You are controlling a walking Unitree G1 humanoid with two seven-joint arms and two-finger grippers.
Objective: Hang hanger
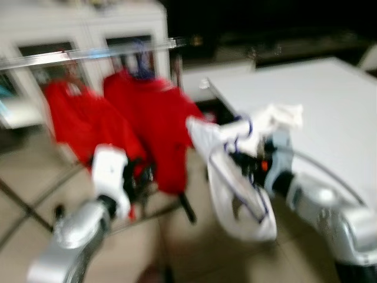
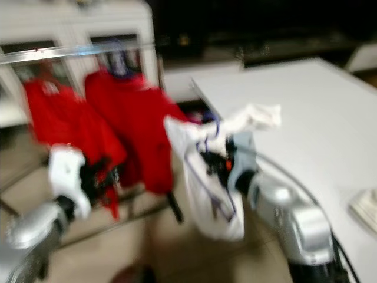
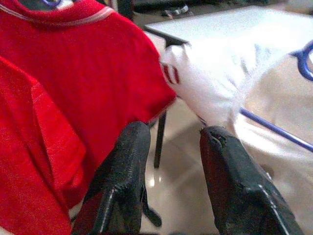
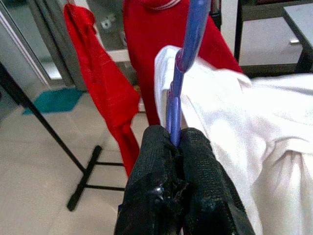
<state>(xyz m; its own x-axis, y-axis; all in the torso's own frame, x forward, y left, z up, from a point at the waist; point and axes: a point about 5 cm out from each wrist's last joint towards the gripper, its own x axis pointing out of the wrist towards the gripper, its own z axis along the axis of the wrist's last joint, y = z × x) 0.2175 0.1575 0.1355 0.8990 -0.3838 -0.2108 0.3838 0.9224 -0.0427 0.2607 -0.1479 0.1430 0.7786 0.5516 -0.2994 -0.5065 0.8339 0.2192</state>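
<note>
The right end effector (image 4: 175, 147) gripped the blue hanger (image 4: 188, 54) carrying a white shirt (image 1: 235, 183), not yet on the rail (image 1: 88, 54). The left end effector (image 3: 171, 161) hovered open beside the red shirts (image 1: 150, 127).

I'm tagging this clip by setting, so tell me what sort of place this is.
Probably a room in a home used for laundry: two red shirts hang on a metal garment rail standing on a tiled floor, beside a white table, with white cabinets behind.
</note>
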